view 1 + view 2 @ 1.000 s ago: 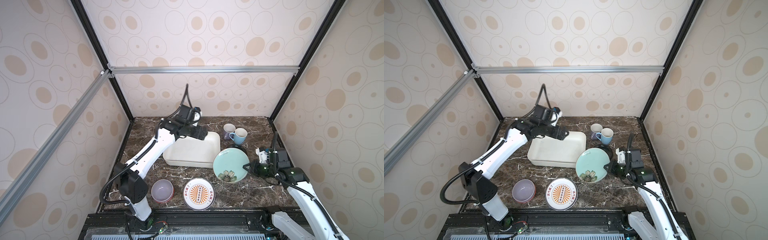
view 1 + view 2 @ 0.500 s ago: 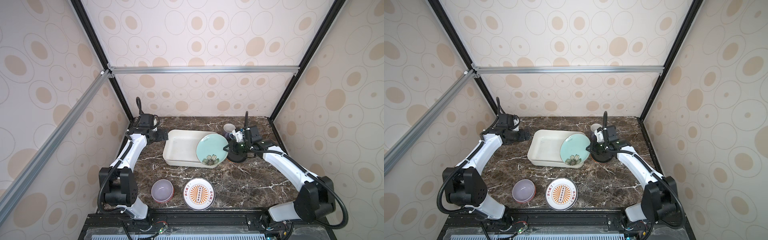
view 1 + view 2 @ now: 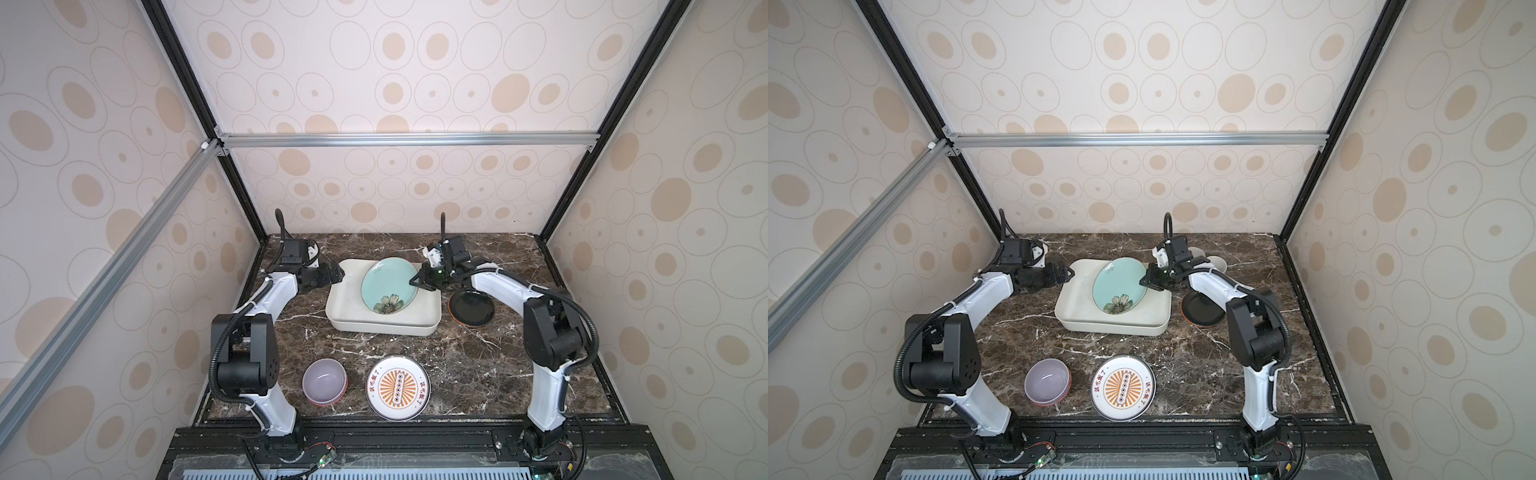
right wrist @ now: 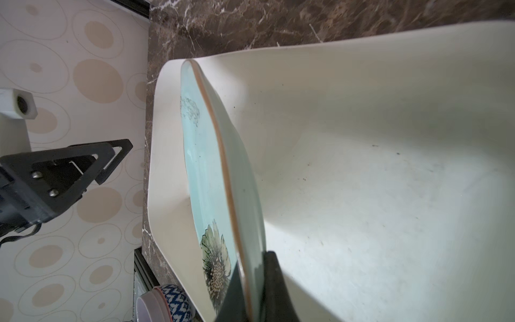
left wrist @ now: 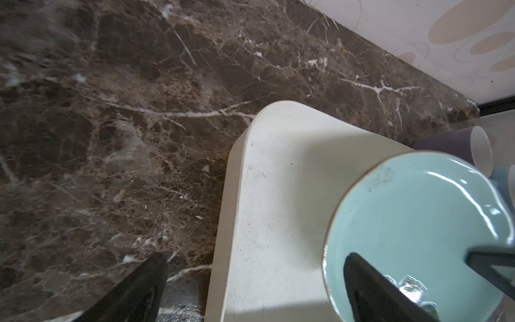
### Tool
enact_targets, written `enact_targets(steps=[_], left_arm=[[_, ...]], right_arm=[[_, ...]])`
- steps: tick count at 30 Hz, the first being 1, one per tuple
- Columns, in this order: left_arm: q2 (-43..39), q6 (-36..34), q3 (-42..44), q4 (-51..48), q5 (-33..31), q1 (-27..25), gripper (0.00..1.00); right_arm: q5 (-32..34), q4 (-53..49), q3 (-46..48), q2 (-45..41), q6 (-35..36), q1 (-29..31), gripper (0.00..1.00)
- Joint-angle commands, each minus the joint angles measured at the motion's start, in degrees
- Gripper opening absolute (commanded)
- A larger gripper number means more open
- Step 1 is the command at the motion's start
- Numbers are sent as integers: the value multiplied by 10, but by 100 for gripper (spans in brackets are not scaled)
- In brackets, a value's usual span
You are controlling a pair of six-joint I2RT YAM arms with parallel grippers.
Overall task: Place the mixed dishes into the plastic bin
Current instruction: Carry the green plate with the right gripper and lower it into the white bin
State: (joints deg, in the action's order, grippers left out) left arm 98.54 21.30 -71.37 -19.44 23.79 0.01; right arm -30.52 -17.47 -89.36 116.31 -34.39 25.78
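Moved: mint-green flowered plate [image 3: 389,284], off the bench [image 3: 457,365], now tilted over plastic bin [image 3: 382,329].
Its right rim is clamped by right gripper [image 3: 417,282]; left gripper [image 3: 338,274] wide, empty, at bin's far-left corner. Release remains.

3 plates [image 3: 388,286] [image 3: 398,387] [image 3: 471,309], 1 bowl [image 3: 324,380], 2 mugs [image 5: 459,143], 1 bin [image 3: 374,327]

Dark brown marble tabletop [image 3: 478,361] with white veins, beige walls [image 3: 395,75] with oval rings, silver crossbar [image 3: 407,139], black corner posts [image 3: 178,66], black front rail [image 3: 415,436].

Robot test booth, aluminium frame [image 3: 407,139], wallpapered panels [image 3: 415,62]
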Motion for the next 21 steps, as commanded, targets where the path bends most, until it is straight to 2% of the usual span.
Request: enact_targets(steps=[1,13,21], left_arm=[[6,15,5,35,45,4,99],[-24,35,72,71,79,-1,99],[-38,43,86,72,88,-21,98]], right_arm=[[-54,48,-57,21,-14,16,0],[-86,25,-170,143,-27,38,0],[-99,7,-226,199,-33,46,8]])
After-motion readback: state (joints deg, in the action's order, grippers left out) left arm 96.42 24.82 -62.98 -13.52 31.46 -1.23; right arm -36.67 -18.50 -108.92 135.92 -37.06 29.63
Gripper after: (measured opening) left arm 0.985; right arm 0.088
